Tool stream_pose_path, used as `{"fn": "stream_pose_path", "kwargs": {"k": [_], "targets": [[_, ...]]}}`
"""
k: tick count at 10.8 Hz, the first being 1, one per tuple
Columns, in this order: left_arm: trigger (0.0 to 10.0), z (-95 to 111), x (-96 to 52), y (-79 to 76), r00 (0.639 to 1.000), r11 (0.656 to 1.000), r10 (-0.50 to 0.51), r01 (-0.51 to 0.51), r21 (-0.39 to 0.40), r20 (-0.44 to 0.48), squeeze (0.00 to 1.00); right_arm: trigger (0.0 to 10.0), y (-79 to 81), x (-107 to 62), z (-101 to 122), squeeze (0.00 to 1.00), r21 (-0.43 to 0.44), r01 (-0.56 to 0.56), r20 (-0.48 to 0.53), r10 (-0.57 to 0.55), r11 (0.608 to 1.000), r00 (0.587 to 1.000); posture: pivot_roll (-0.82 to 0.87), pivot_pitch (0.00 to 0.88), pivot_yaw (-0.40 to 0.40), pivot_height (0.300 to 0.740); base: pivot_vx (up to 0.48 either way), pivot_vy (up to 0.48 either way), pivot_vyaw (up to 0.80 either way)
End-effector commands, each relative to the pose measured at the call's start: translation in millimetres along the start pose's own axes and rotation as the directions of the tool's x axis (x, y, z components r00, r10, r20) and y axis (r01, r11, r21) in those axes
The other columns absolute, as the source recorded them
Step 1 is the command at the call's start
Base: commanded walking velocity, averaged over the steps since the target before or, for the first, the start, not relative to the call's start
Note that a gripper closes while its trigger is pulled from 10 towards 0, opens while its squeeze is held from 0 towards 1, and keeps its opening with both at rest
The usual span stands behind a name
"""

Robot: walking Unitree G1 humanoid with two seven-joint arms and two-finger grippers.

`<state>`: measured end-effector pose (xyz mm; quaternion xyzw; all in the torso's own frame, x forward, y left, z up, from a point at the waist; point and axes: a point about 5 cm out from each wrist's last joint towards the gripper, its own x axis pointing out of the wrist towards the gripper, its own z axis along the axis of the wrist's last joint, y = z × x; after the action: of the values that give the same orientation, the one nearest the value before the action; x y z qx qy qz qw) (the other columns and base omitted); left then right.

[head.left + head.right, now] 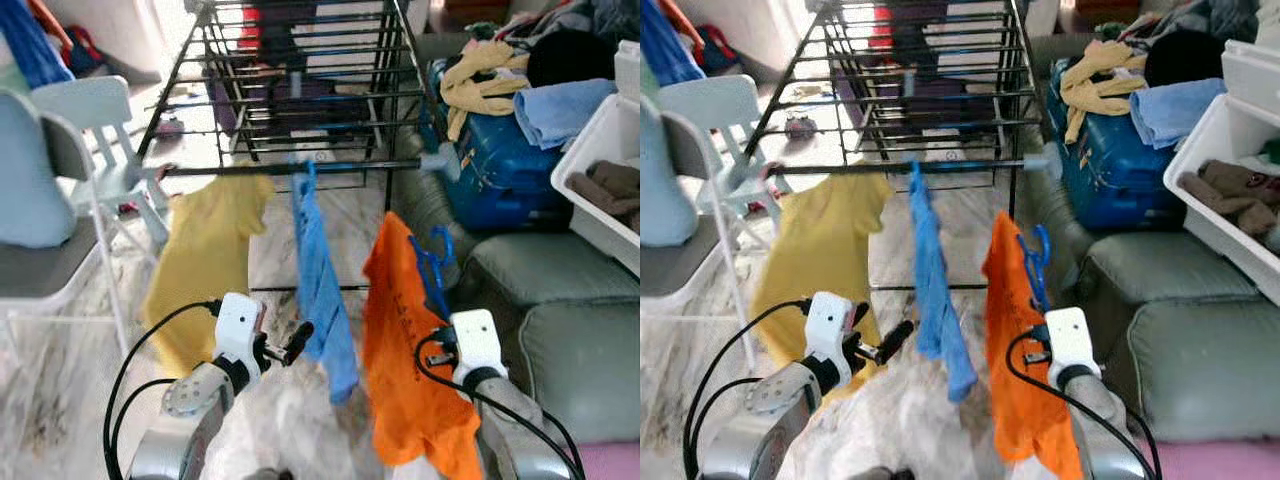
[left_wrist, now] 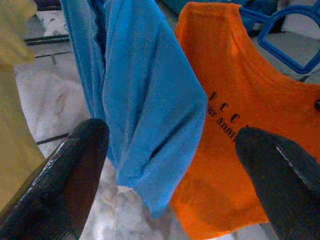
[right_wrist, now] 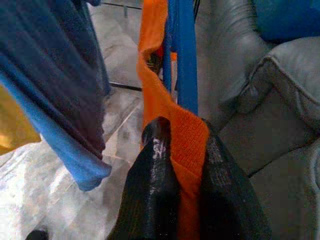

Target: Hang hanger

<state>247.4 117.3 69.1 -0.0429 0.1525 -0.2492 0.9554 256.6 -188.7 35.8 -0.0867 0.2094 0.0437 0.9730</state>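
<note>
An orange shirt [image 1: 410, 340] on a blue hanger [image 1: 437, 265] hangs low in front of me, to the right. My right gripper [image 3: 182, 131] is shut on the shirt's shoulder and the hanger. The hanger's hook is below and to the right of the black drying rack's front bar [image 1: 350, 167] and apart from it. A yellow shirt [image 1: 205, 260] and a blue shirt [image 1: 320, 290] hang from that bar. My left gripper [image 2: 170, 135] is open, just left of the blue shirt's lower end, with nothing between its fingers.
A grey sofa [image 1: 560, 300] is close on the right, with a blue suitcase [image 1: 500, 170], a clothes pile [image 1: 480, 80] and a white bin [image 1: 605, 170] behind it. A folding chair [image 1: 50, 270] and a white chair [image 1: 95, 110] stand on the left. The floor is marble [image 1: 280, 250].
</note>
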Motion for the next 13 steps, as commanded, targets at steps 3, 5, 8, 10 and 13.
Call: {"fn": "stream_pose_path", "kwargs": {"k": [3,5,8,10,13], "targets": [[10.0,-2.4,0.2,2.9,1.000,0.999,0.031,-0.031,0.008,-0.002,0.00,10.0,-0.5,2.5,15.9,0.00,0.007,-0.010,0.062,0.009,1.000,0.998,-0.10,0.000,0.036,0.740,-0.328,0.000,0.00],[10.0,-6.0,5.9,6.1,0.999,0.999,0.036,-0.035,0.027,-0.008,0.00,10.0,6.3,12.0,25.5,0.00,0.009,-0.035,0.074,0.035,0.999,0.997,-0.11,0.000,0.046,0.740,-0.326,0.000,0.00],[10.0,-2.3,16.7,20.4,0.996,0.995,0.087,-0.088,0.049,0.016,0.00,10.0,19.2,26.6,11.6,0.00,-0.050,-0.108,-0.073,0.104,0.993,0.992,-0.10,0.000,0.047,0.740,-0.325,0.000,0.00],[10.0,1.9,15.8,35.2,0.984,0.983,0.168,-0.172,0.071,0.059,0.00,10.0,19.5,30.5,22.1,0.00,-0.034,-0.121,-0.019,0.121,0.992,0.993,-0.08,0.000,0.018,0.740,-0.326,0.000,0.00],[10.0,-18.2,-6.0,54.5,0.938,0.936,0.341,-0.345,0.064,0.070,0.00,10.0,8.0,31.8,39.7,0.00,-0.058,-0.106,0.063,0.110,0.993,0.992,-0.11,0.000,0.029,0.740,0.000,0.000,0.00]]}}
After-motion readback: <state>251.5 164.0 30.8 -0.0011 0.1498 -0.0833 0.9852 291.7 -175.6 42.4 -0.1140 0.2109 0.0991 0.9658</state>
